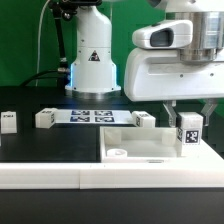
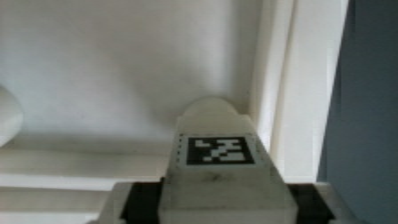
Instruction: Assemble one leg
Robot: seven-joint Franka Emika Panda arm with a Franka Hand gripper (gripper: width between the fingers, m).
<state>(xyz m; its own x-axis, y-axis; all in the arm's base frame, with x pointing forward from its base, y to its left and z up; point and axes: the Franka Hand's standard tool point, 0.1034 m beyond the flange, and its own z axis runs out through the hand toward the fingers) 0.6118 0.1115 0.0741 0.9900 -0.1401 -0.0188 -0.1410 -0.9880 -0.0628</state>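
My gripper (image 1: 188, 112) is shut on a leg (image 1: 188, 130), a small white post with a black-and-white tag on its face. I hold it upright over the exterior view's right end of the large white square panel (image 1: 135, 148). In the wrist view the leg (image 2: 221, 150) runs out from between the fingers, tag up, with the panel's raised rim (image 2: 285, 80) beside it. The leg's lower end is at about the panel's rim height; whether it touches the panel I cannot tell. Three more legs lie behind on the table: one at the far left (image 1: 8, 121), one left of centre (image 1: 44, 119), one near the panel (image 1: 144, 119).
The marker board (image 1: 92, 116) lies flat behind the panel. The robot's white base (image 1: 92, 60) stands at the back. A round hole (image 1: 118, 153) shows in the panel's near left corner. A pale ledge (image 1: 60, 175) runs along the table's front.
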